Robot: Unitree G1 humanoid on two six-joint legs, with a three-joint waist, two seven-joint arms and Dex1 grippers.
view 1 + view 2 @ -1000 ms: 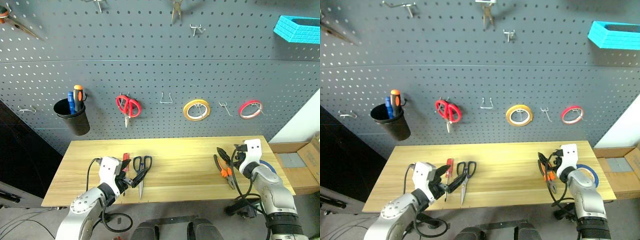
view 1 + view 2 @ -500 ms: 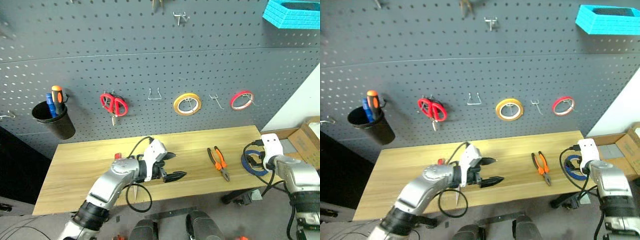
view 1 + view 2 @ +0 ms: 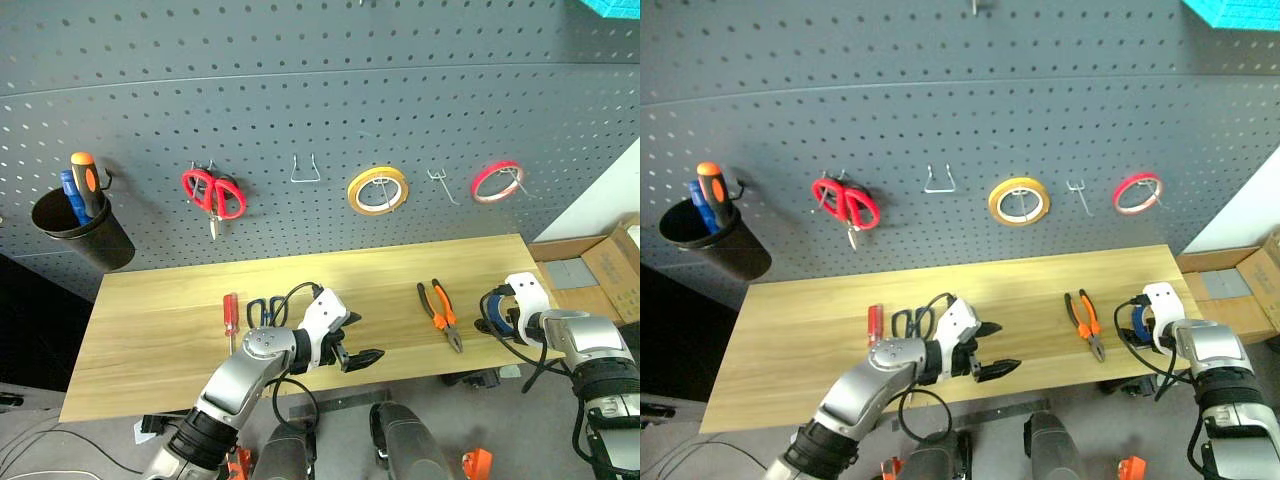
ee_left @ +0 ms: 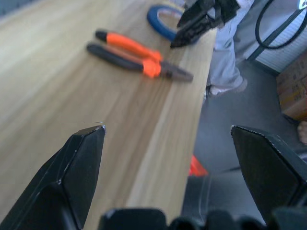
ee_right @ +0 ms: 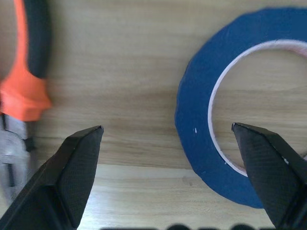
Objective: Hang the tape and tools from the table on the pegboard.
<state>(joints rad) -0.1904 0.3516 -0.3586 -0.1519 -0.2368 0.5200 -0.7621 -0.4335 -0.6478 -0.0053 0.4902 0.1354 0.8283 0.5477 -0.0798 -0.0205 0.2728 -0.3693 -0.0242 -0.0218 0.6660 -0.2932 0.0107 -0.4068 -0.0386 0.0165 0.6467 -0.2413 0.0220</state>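
Observation:
The blue tape [image 5: 201, 143] lies flat at the table's [image 3: 160, 340] right end. My right gripper [image 3: 498, 318] hangs open just above it, fingers pointing down, one over the bare wood between tape and pliers. The orange-and-black pliers [image 3: 440, 312] lie left of the tape. My left gripper [image 3: 362, 340] is open over the front middle of the table, pointing right towards the pliers [image 4: 139, 52], with nothing between its fingers. Behind its arm lie the dark-blue scissors [image 3: 262, 312], partly covered, and the red-and-black screwdriver [image 3: 230, 318]. The pegboard [image 3: 300, 100] rises behind the table.
On the pegboard hang a black cup [image 3: 80, 225] with orange and blue screwdrivers, red scissors [image 3: 210, 195], a yellow roll [image 3: 377, 190] and a red roll [image 3: 497, 181]. Two bare hooks [image 3: 305, 170] [image 3: 440, 185] sit between them. A cardboard box [image 3: 615, 275] stands right of the table.
The camera has tilted down. My left gripper swung right, from beside the scissors to the table's front middle. My right gripper moved right and down, from the pliers to over the blue tape.

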